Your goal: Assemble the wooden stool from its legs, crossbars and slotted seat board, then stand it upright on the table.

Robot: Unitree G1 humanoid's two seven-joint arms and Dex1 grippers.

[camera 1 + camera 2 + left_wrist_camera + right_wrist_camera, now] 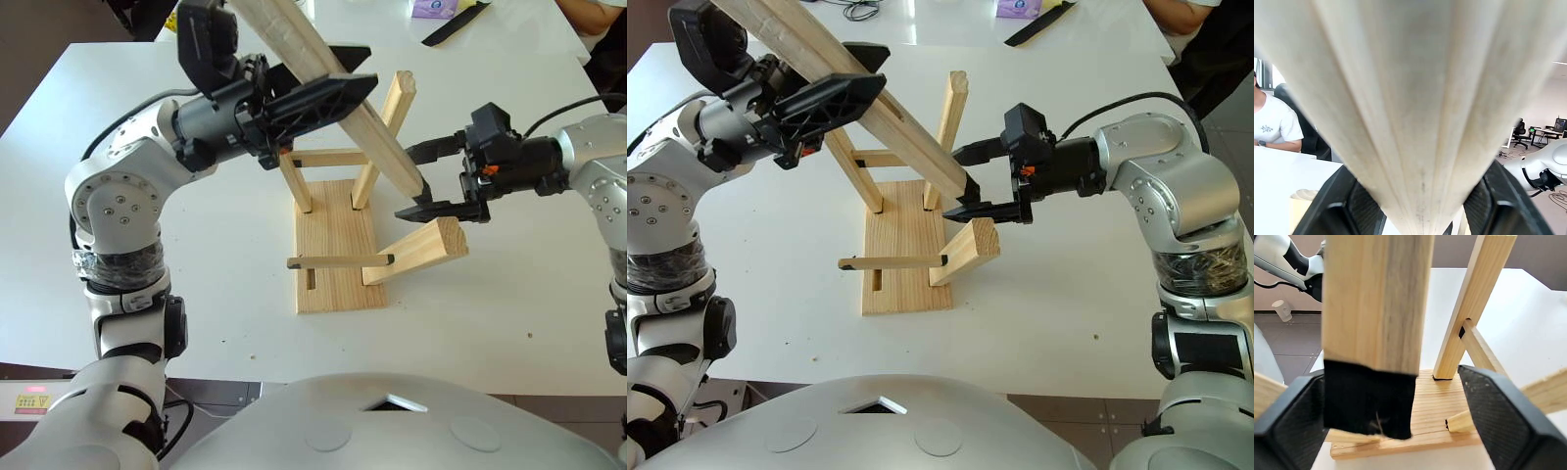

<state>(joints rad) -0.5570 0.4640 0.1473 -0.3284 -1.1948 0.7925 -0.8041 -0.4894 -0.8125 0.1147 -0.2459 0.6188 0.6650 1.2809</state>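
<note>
Three legs [397, 98] stand in the seat board [333, 259]; one remains. Left gripper [364, 67] pinches one leg [390, 152] above it, right gripper [409, 181] spread around its tip.

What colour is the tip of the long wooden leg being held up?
Black, below pale wood. The leg tip shows best in the right wrist view.

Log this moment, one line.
left gripper: shut on long pale wooden leg; right gripper: open around its black tip; slotted seat board: flat

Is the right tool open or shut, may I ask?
Open: the right tool shows gaps between its fingers and the black-tipped leg.
</note>
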